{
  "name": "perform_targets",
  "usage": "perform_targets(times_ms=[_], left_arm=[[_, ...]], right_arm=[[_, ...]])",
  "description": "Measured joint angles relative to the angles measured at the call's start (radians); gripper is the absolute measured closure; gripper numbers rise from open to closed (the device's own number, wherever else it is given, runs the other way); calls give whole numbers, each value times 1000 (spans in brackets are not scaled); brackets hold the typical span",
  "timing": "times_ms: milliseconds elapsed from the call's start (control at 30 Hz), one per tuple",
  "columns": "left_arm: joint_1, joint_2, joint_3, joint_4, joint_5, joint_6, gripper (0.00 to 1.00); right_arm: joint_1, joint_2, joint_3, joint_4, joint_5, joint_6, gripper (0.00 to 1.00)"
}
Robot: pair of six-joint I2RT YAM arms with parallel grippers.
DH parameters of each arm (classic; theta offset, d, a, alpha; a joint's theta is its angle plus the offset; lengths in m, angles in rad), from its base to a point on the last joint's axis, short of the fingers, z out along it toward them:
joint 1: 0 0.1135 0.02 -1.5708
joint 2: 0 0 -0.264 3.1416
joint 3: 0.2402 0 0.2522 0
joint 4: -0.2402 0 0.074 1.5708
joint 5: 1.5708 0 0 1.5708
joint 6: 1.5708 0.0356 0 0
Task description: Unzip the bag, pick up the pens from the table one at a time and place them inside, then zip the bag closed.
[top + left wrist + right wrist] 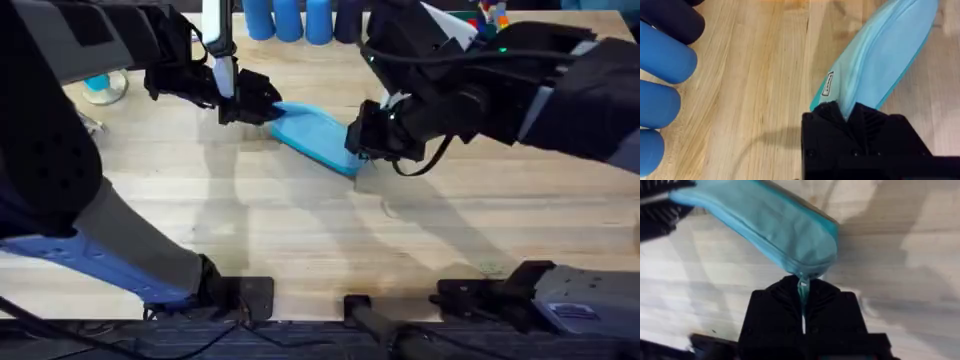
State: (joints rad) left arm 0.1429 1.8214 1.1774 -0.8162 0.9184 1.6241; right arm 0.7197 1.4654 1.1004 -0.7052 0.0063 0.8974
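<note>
Bag: mid-table, stretched between both arms. Left gripper: clamped on one end. Right gripper: pinching what looks like the zipper pull at the other. Risks: pull slips free; fabric drags, zipper jams. Pens unplaced.

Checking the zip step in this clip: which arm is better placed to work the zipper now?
Probably the right. The right hand is shut on the zipper pull at one end of the bag, while the left hand pinches the opposite end, anchoring it.
</note>
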Motion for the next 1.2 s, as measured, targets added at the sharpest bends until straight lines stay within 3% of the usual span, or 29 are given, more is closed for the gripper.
perform_targets(times_ms=[767, 1200], left_arm=[[0, 0, 0, -3, 0, 0, 958], [3, 0, 0, 2, -6, 0, 958]], right_arm=[[-20, 0, 13, -18, 0, -851, 970], [-23, 0, 14, 42, 4, -1033, 971]])
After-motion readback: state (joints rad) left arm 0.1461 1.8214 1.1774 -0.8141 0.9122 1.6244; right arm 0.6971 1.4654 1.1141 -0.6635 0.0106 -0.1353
